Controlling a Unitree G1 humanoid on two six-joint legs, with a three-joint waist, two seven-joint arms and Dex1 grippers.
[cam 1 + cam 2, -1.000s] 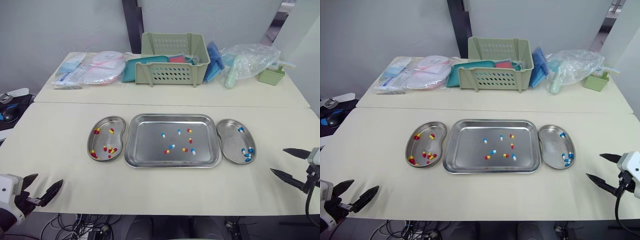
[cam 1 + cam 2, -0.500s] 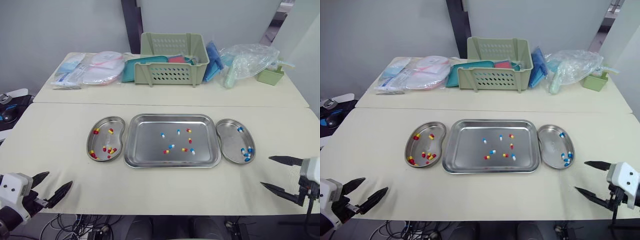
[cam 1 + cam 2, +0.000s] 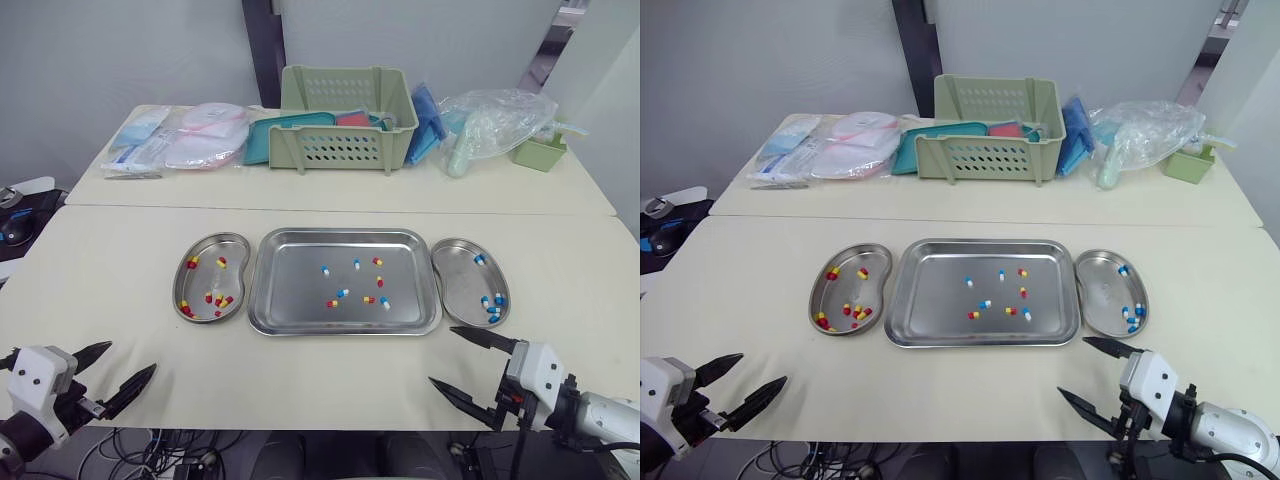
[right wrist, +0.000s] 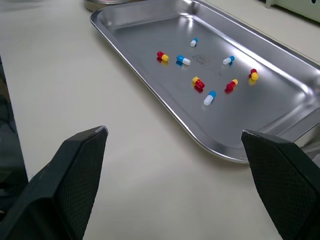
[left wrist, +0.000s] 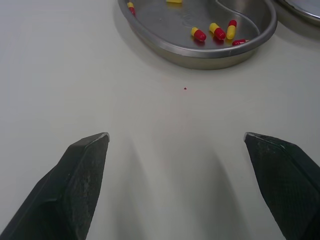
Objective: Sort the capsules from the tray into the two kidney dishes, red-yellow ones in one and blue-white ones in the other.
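My left end effector [image 3: 126,360] hangs spread wide and empty over the near edge of the table [image 3: 110,265], short of the left kidney dish [image 3: 238,252] holding only red-yellow capsules [image 3: 213,298]. The tray [image 3: 300,295] between the dishes has both kinds loose in it, so I judge the sorting partly done. The right kidney dish [image 3: 456,278] takes the blue-white ones, and my right end effector [image 3: 442,356], also spread and empty, hovers near the tray's corner, placed to reach in.

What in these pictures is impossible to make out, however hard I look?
Head view: most of what lies inside the green basket, hidden behind its own front wall.
Head view: what the plastic bag holds, veiled by its crumpled, cloudy film.
Left wrist view: the far part of the kidney dish, cut off by the picture's edge.
Head view: whether the capsules carry any print, as they are too small to tell.
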